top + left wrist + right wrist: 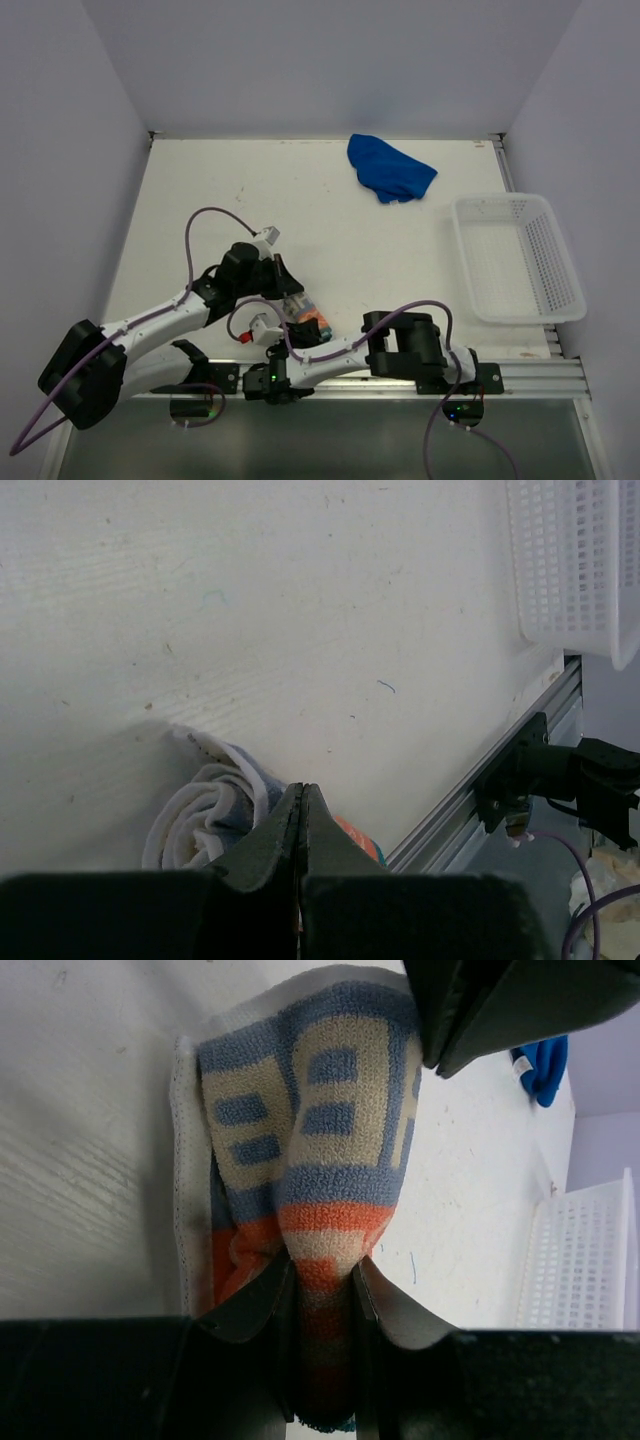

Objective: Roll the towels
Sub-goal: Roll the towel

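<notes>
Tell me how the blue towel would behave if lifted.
The blue towel lies crumpled in soft folds, so it would probably hang limp and unfold. It looks like thin cloth, likely light. Pushed, it would likely bunch or drag, not roll.

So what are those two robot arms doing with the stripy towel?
They are rolling towels. The right hand is pinching the partly rolled patterned towel near the front edge of the table. The left hand, shut tight, sits right at the same towel. The blue towel lies crumpled at the far side, with no hand near it. The white basket sits off to the right.
</notes>
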